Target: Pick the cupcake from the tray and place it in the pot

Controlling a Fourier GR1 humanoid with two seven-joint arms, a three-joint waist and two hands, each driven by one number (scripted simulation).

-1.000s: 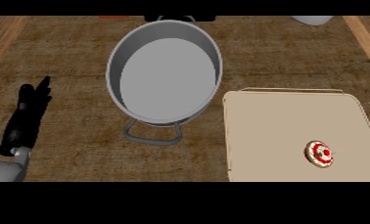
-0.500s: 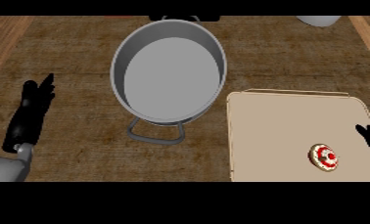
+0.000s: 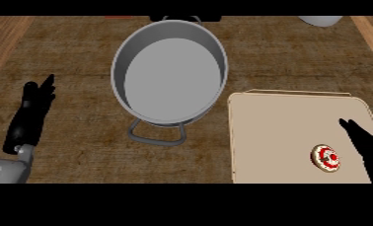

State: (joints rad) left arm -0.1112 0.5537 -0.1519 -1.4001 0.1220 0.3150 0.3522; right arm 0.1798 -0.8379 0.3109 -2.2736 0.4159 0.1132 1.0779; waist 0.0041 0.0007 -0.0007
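A small cupcake [image 3: 325,158] with red and white topping lies on the beige tray [image 3: 277,136] at the lower right. My right hand [image 3: 358,139] reaches in from the right edge, fingers straight, just right of the cupcake and not touching it. The grey pot [image 3: 169,72] stands in the middle of the counter, with nothing inside and one handle toward me. At the left edge my left hand [image 3: 30,113] rests open with fingers pointing up.
A white object [image 3: 320,20] peeks in at the top right. A dark item [image 3: 186,18] sits behind the pot at the top edge. Wooden strips border the dark counter at both sides.
My right hand has come into view over the tray's right side, moving toward the cupcake. The left hand has shifted slightly.
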